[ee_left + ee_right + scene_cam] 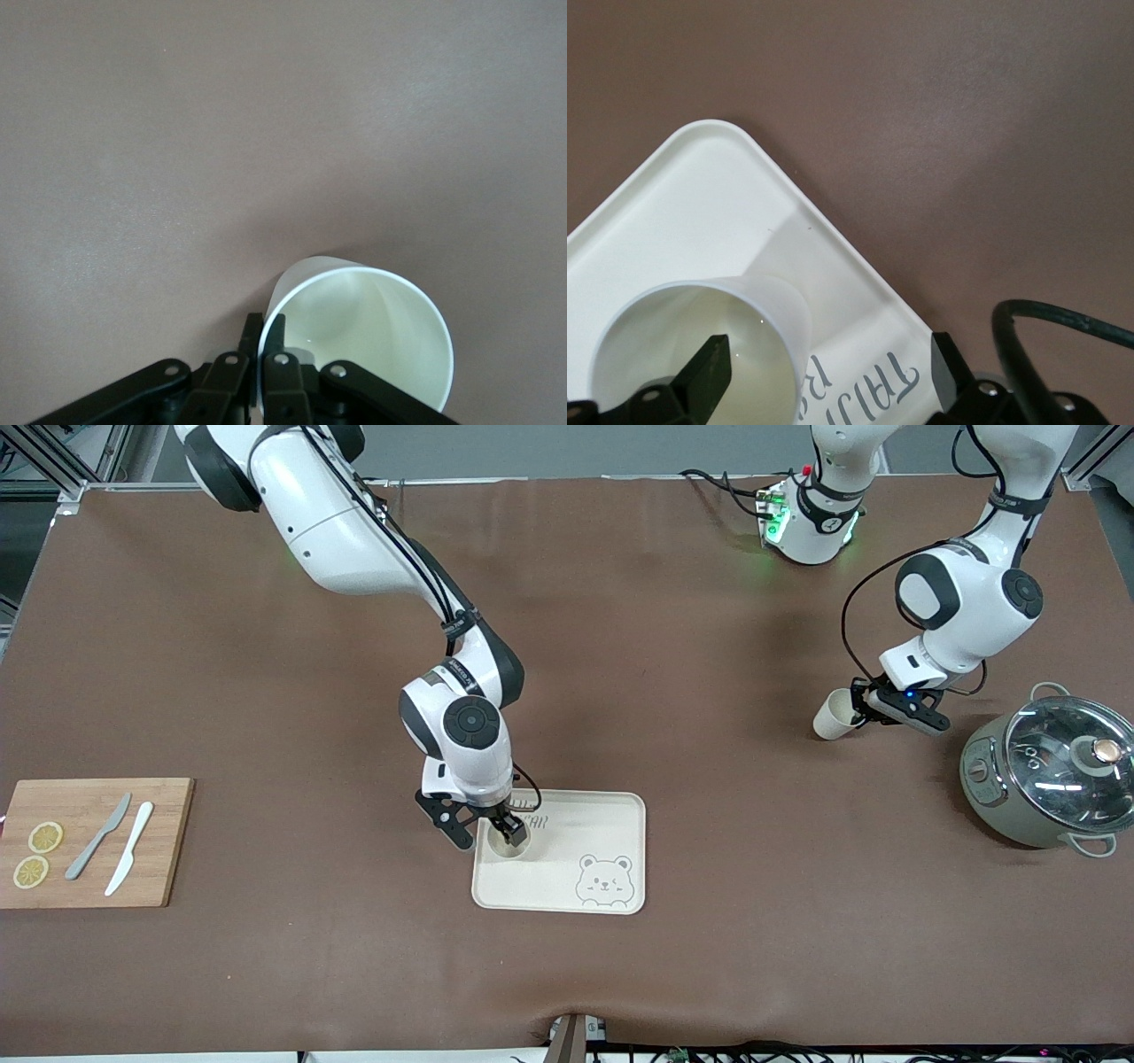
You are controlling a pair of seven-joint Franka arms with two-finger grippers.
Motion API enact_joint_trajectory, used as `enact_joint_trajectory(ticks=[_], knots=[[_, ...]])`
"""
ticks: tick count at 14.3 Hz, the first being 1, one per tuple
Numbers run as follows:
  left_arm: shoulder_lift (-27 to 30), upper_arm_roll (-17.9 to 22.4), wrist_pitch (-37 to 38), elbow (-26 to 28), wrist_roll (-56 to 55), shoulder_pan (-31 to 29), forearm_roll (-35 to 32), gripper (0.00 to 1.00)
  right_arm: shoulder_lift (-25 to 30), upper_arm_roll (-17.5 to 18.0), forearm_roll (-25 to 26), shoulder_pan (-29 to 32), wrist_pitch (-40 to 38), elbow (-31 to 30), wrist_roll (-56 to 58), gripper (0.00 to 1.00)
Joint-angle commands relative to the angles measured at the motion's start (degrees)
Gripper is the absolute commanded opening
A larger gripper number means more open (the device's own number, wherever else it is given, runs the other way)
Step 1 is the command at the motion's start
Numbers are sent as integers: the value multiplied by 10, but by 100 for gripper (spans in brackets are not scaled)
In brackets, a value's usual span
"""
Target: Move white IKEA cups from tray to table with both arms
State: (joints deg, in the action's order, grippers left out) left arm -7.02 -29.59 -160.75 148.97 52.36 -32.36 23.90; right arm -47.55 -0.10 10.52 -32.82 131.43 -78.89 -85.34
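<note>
One white IKEA cup (499, 848) stands upright on the cream bear tray (602, 824), at the tray's corner toward the right arm's end. My right gripper (509, 834) is open over it. In the right wrist view one finger (709, 372) is inside the cup (700, 328) and the other finger (943, 367) is outside, at the tray's edge. My left gripper (864, 708) is shut on the wall of the second cup (833, 715) and holds it tilted over bare table. In the left wrist view the gripper (263, 341) pinches the cup (372, 336) at the rim.
A grey pot with a glass lid (1050, 771) stands at the left arm's end, close to the left gripper. A wooden cutting board (89, 841) with lemon slices and two knives lies at the right arm's end. A bear drawing (604, 880) marks the tray's near corner.
</note>
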Motion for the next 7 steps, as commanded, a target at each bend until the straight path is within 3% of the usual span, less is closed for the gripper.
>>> enact_joint_trajectory(ticks=[1, 3, 7], knots=[[-1, -4, -12, 3, 16, -6, 9, 0, -11, -3, 18, -3, -1, 21, -16, 60], [3, -4, -12, 3, 14, -6, 9, 0, -11, -3, 18, -3, -1, 22, -16, 39], [11, -2, -12, 4, 14, -7, 8, 0, -11, -3, 18, -2, -1, 22, -17, 18]])
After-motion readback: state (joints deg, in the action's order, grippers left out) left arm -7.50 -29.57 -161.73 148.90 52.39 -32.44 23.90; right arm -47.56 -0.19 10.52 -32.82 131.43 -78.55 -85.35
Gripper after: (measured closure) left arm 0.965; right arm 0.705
